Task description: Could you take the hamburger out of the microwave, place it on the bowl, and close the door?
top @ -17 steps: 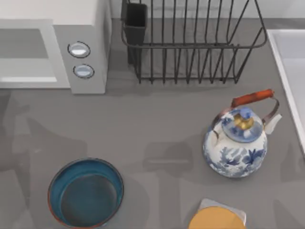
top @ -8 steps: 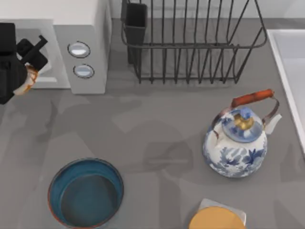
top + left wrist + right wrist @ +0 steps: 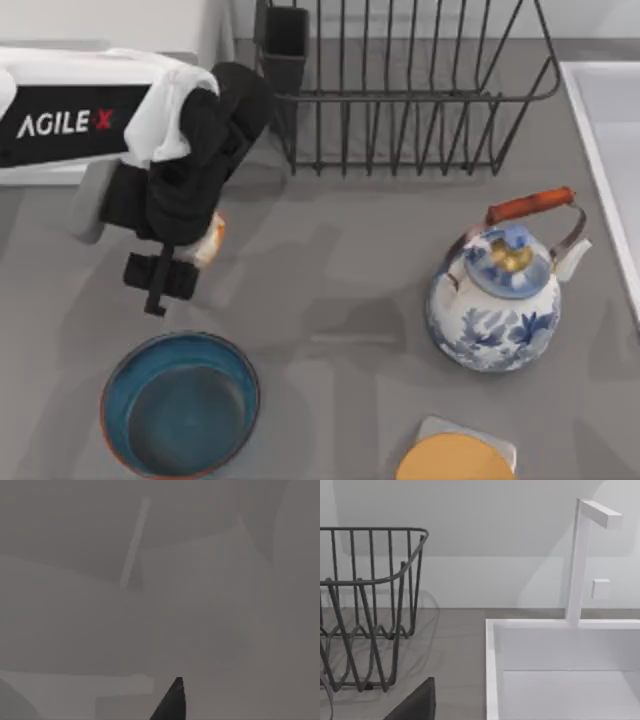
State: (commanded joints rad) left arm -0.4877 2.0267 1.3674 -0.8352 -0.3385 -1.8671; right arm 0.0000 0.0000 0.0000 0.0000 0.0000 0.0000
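Observation:
My left gripper (image 3: 190, 258) hangs above the table in front of the microwave (image 3: 110, 20), shut on the hamburger (image 3: 211, 240), a small cream and orange lump peeking out at its right side. The white and black left arm reaches in from the left and covers most of the microwave's front. The dark teal bowl (image 3: 180, 405) sits nearer the front edge, just below the gripper, and holds nothing. In the left wrist view, the grey surface (image 3: 200, 605) with a thin lighter strip is the tabletop. My right gripper (image 3: 415, 705) is parked off to the right.
A black wire dish rack (image 3: 400, 90) stands at the back middle. A blue and white kettle (image 3: 500, 300) with a red handle is at the right. A yellow-orange disc (image 3: 455, 460) on a grey square lies at the front. A white sink (image 3: 560, 670) borders the right.
My left arm has swung from the microwave opening at the far left toward the right and front. It carries the hamburger out over the table, close to the bowl.

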